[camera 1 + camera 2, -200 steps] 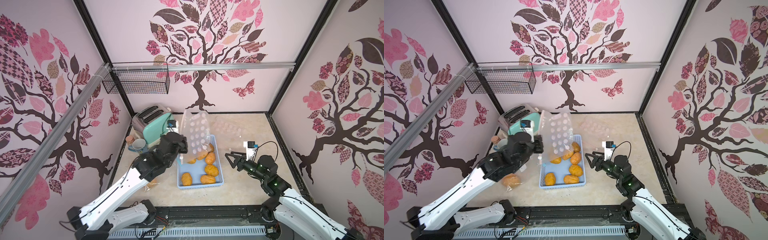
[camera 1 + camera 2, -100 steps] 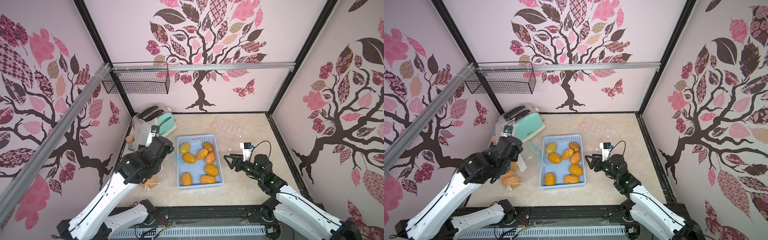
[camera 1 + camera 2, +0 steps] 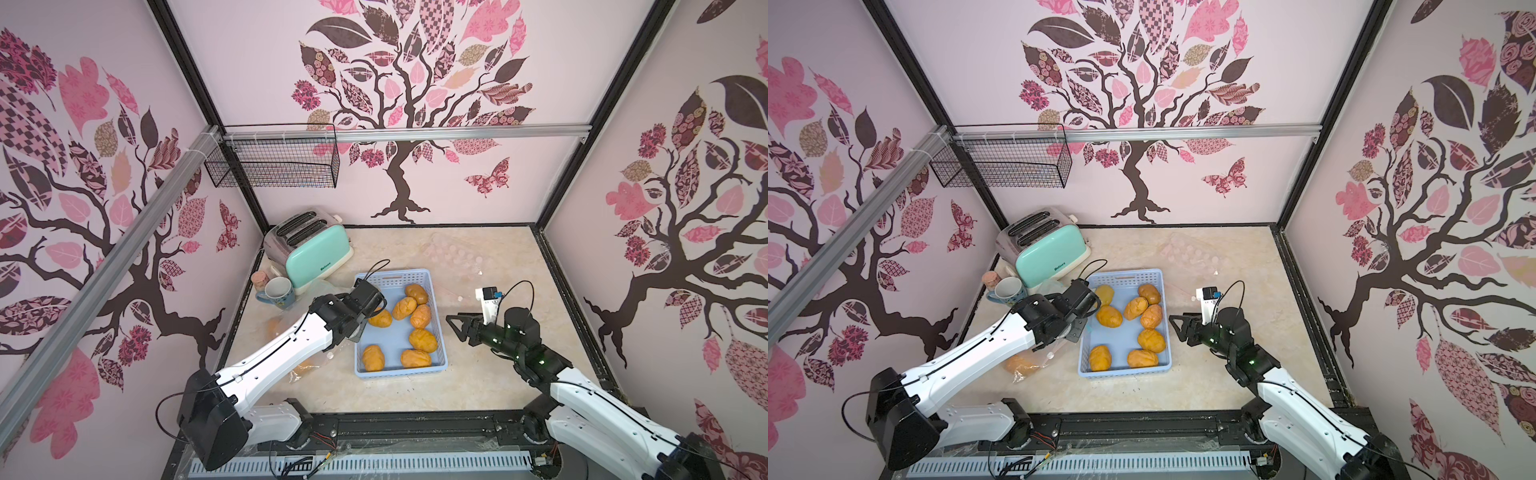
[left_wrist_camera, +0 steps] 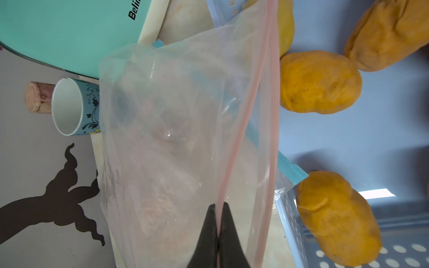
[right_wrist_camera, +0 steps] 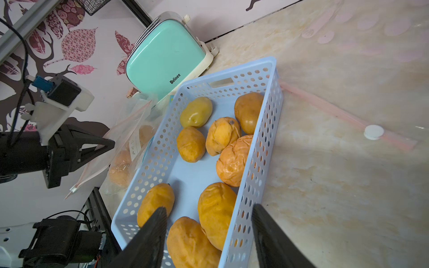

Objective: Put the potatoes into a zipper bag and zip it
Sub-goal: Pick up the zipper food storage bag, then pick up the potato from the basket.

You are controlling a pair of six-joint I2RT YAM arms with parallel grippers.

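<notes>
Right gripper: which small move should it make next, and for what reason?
Probably move it over the wall of the blue basket and lower onto the nearest potato. The right gripper is open and empty, just outside that wall, with the potato close by. The left gripper is shut on the edge of the zipper bag beside the basket, so the bag seems ready.

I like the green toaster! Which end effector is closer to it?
Left. The left end effector, pinching the zipper bag, is close beside the toaster; the right end effector is on the blue basket's far side.
</notes>
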